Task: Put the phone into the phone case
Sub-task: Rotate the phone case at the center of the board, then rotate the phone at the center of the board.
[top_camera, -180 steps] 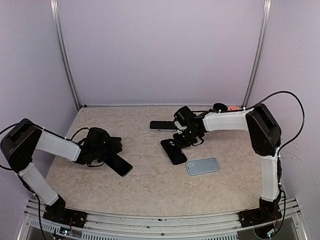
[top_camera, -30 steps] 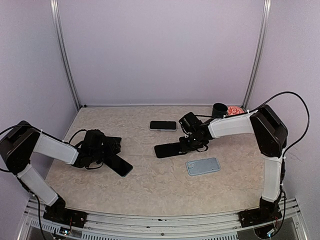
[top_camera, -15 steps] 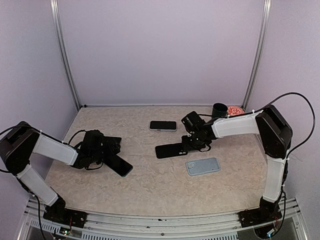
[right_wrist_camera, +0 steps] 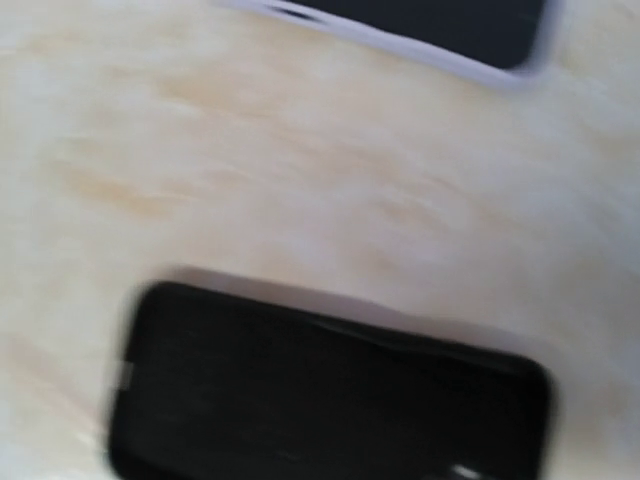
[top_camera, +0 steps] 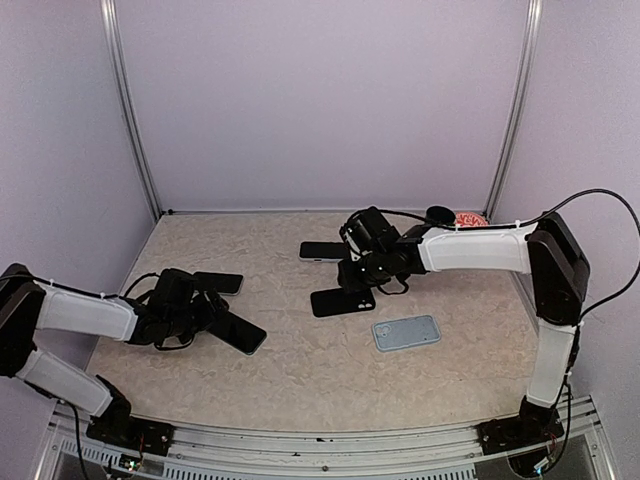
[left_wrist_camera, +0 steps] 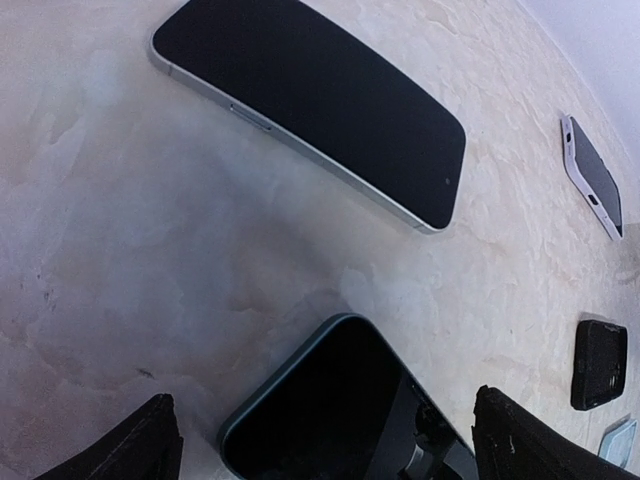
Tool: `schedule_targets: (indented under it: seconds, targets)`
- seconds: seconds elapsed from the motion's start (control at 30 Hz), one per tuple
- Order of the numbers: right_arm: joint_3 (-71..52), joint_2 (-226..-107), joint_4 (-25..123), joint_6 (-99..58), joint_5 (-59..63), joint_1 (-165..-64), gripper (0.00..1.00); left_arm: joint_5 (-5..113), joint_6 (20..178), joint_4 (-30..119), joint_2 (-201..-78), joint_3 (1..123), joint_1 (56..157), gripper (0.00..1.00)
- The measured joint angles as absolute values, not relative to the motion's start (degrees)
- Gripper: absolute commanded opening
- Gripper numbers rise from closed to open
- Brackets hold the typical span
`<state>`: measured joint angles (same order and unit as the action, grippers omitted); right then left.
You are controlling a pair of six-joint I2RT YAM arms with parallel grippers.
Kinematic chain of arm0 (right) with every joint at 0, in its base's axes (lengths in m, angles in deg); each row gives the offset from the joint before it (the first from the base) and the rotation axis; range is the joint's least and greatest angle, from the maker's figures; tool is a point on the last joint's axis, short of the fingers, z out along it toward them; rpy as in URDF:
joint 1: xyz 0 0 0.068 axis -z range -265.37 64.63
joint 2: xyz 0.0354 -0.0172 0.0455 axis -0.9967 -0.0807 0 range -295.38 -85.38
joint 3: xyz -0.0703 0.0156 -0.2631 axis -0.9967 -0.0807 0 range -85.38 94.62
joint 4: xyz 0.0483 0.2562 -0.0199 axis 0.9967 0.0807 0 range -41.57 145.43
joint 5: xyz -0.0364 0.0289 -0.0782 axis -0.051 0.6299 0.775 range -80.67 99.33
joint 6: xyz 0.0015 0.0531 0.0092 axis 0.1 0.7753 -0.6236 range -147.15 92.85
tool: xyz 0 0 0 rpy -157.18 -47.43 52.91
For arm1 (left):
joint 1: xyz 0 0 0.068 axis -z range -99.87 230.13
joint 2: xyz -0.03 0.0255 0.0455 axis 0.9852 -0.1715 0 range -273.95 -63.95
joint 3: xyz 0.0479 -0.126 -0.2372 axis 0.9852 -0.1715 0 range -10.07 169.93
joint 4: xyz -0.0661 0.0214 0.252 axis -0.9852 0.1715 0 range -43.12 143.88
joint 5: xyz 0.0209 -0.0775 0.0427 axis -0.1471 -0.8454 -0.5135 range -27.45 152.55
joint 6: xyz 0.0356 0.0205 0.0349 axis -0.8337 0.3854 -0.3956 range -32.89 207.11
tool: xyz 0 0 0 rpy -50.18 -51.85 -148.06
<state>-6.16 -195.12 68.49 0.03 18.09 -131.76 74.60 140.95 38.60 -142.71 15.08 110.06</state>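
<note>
my left hand (top_camera: 205, 311) gapes wide over a phone (top_camera: 244, 335) far left of the black case (top_camera: 343, 300). my right hand (top_camera: 359, 274) hangs just beyond that case, and i cannot tell its spread. a low pass could shove the loose case askew.

The right gripper (top_camera: 358, 273) is now further left and toward the back than a second ago, off the right end of the black case (top_camera: 343, 301) and over its far edge. The case, diagonal six seconds ago, now lies almost crosswise, flat on the table. The left arm is drawn back toward the left edge and its left gripper (top_camera: 205, 312) sits nearer the front, so the dark phone (top_camera: 218, 283) beyond it shows in full.
</note>
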Motion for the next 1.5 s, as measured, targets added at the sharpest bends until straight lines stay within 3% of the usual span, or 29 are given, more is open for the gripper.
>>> schedule_targets:
  seconds: [0.4,0.73,1.1,1.5]
  targets:
    - [5.67,-205.46,67.83,-4.84,12.6,-137.05,0.45,76.16,143.58,40.55,-139.98,13.44,113.36,0.99]
    - [8.73,-210.85,67.64,-7.0,10.11,-138.56,0.47,76.99,143.88,36.37,-144.88,15.69,114.59,0.99]
    - [7.0,-209.37,67.9,-7.46,13.17,-138.82,0.47,76.7,143.23,34.45,-152.9,22.34,115.11,0.99]
    - [-2.7,-197.41,67.79,-7.4,18.09,-138.54,0.48,76.13,141.24,31.46,-162.39,31.01,119.0,0.99]
